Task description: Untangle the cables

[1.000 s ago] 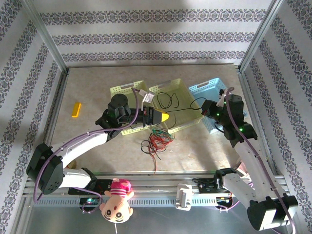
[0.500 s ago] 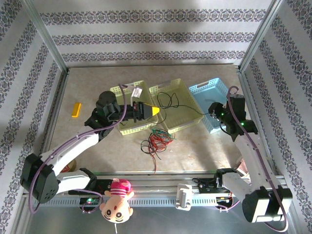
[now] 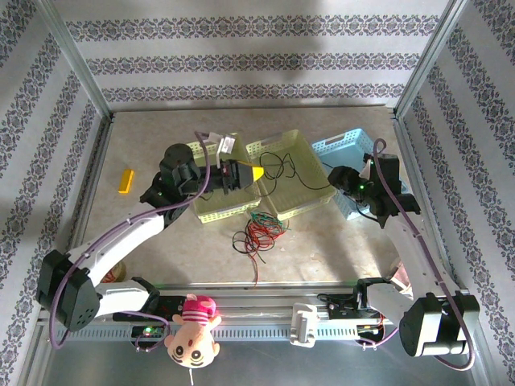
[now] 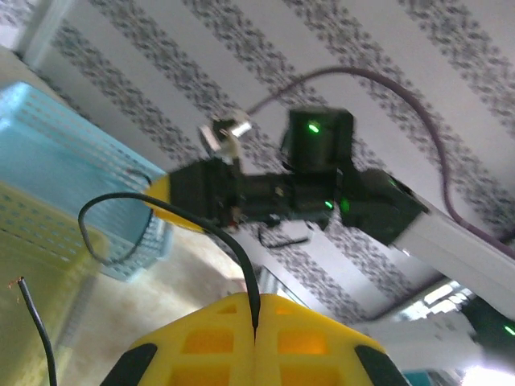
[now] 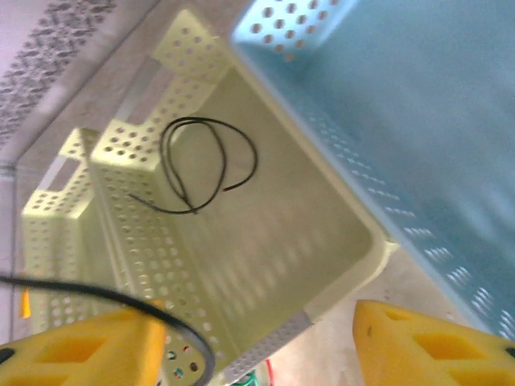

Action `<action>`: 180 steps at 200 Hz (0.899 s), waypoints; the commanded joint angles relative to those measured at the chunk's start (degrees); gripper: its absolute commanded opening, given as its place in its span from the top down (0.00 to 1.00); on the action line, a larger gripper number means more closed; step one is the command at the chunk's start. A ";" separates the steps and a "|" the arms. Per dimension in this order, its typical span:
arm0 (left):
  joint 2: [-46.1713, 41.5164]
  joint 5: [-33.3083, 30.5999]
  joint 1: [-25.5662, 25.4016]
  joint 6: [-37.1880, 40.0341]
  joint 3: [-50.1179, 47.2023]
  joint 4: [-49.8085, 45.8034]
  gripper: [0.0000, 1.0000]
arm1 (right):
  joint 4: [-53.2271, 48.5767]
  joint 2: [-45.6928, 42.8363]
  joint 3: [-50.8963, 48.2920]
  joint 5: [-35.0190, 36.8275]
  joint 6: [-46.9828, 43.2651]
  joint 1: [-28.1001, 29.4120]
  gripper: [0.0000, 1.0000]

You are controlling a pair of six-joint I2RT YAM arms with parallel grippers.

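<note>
While just beside baskets (image 3: 306,206), cables (image 3: 259,232) (tangled).

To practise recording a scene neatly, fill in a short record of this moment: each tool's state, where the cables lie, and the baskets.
left tool: shut on a black cable
right tool: open, fingers wide apart
middle basket: pale yellow, holds a loose black loop
cable pile: red, green and black strands tangled on the table, in front of the baskets
left basket: pale yellow
right basket: blue
</note>
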 commanded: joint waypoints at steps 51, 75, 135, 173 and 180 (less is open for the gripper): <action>16.34 -16.45 -0.68 5.01 13.88 -7.65 1.00 | 11.07 -1.20 -1.73 -11.69 4.23 1.55 0.18; 22.29 -13.97 -1.05 3.99 17.20 -7.18 1.00 | 10.54 -2.36 -1.89 -10.62 4.23 1.64 0.18; 33.19 -13.25 -1.29 0.73 19.75 -4.66 0.98 | 7.98 -3.17 -1.55 -9.60 2.59 1.81 0.18; 40.78 -15.43 -2.88 2.51 25.02 -7.20 0.88 | 6.01 -3.22 -1.71 -7.59 1.26 3.11 0.19; 41.93 -15.53 -3.27 2.25 26.25 -6.97 0.87 | 5.79 -3.43 -1.72 -7.32 1.16 3.29 0.19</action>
